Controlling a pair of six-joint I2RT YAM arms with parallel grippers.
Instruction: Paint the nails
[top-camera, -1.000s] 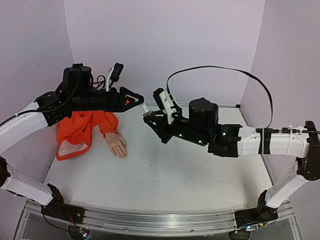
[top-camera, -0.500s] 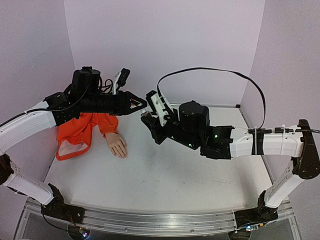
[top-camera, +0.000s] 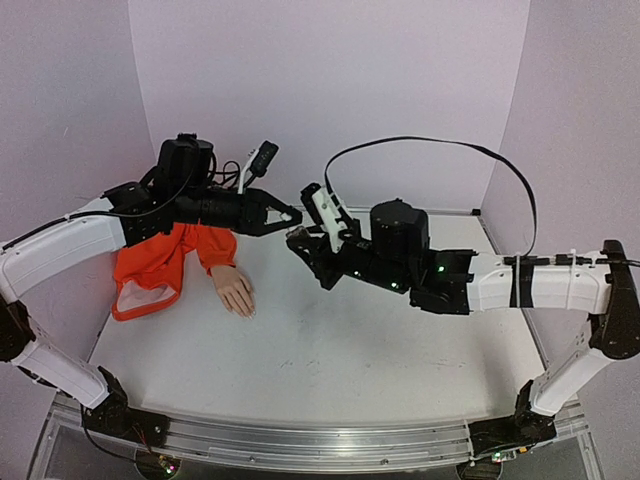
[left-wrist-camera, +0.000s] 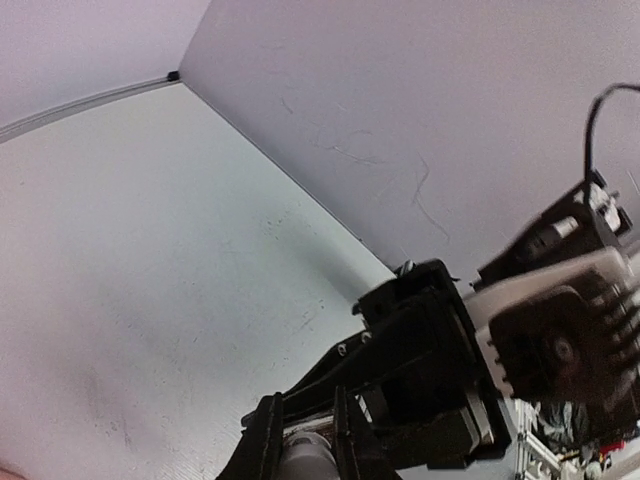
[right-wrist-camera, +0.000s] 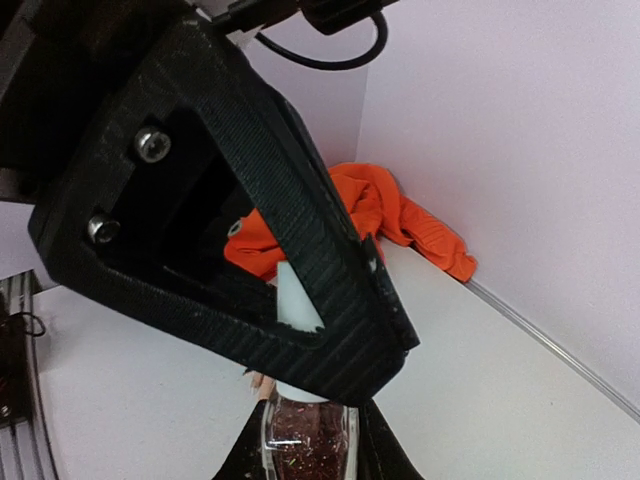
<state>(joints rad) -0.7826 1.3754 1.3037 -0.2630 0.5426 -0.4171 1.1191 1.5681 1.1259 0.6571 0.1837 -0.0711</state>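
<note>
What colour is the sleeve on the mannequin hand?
Orange sleeve, clearest in the top external view.

- sleeve (top-camera: 160, 262), left of frame: plain bright orange
- mannequin hand (top-camera: 234, 291): flesh pink
- bottle (right-wrist-camera: 305, 435): clear glass, dark red glitter speckle inside
- cap (right-wrist-camera: 295, 300): white
- left gripper (top-camera: 297, 214), right gripper (top-camera: 295, 237): black
- table (top-camera: 330, 350): off-white
- walls (top-camera: 330, 80): pale lilac
</note>
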